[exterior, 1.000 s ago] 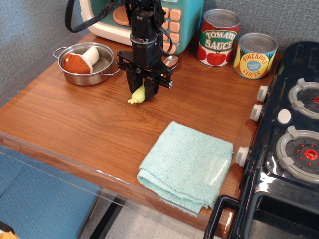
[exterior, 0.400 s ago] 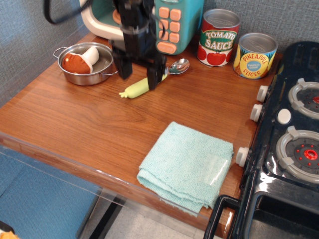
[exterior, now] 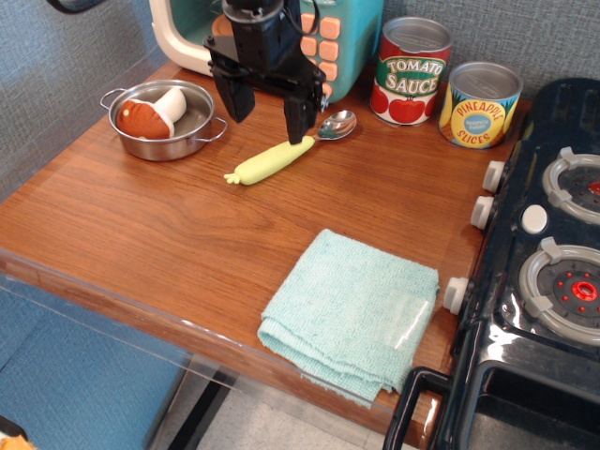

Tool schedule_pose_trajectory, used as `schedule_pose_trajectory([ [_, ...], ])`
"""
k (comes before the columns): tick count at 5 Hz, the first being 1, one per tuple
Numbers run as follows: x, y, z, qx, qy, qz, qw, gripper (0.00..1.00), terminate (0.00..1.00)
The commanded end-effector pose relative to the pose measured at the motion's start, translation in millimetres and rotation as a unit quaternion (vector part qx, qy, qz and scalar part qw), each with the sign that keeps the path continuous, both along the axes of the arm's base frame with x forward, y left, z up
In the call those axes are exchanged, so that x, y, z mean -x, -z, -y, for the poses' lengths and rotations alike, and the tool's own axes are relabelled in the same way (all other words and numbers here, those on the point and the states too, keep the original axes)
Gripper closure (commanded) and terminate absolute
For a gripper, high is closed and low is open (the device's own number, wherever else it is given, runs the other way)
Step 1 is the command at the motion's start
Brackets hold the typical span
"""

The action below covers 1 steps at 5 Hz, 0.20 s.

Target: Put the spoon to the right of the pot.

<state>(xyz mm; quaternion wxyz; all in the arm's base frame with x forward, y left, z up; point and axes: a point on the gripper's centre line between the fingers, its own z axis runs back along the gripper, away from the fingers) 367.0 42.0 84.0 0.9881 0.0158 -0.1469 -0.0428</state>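
Observation:
The spoon [exterior: 286, 152] lies flat on the wooden table, its silver bowl pointing up-right and its pale yellow-green handle pointing down-left. It rests just right of the small steel pot [exterior: 202, 131], which holds a toy mushroom [exterior: 150, 112]. My gripper [exterior: 269, 114] is open and empty, raised above the spoon's upper end, with one finger on each side; it touches nothing.
A teal toy microwave [exterior: 333, 42] stands behind the gripper. A tomato sauce can [exterior: 412, 70] and a pineapple can [exterior: 479, 104] stand at the back right. A folded teal cloth [exterior: 354, 309] lies near the front edge. A black toy stove [exterior: 553, 272] fills the right side.
The gripper let go of the spoon's handle, opened and rose toward the back. The spoon now lies flat on the table to the right of the pot.

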Motion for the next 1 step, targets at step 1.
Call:
schedule_pose_trajectory([
  [1, 7.4, -20.7, -3.1, -0.005, 0.002, 0.029, 0.9996, 0.0, 1.0],
])
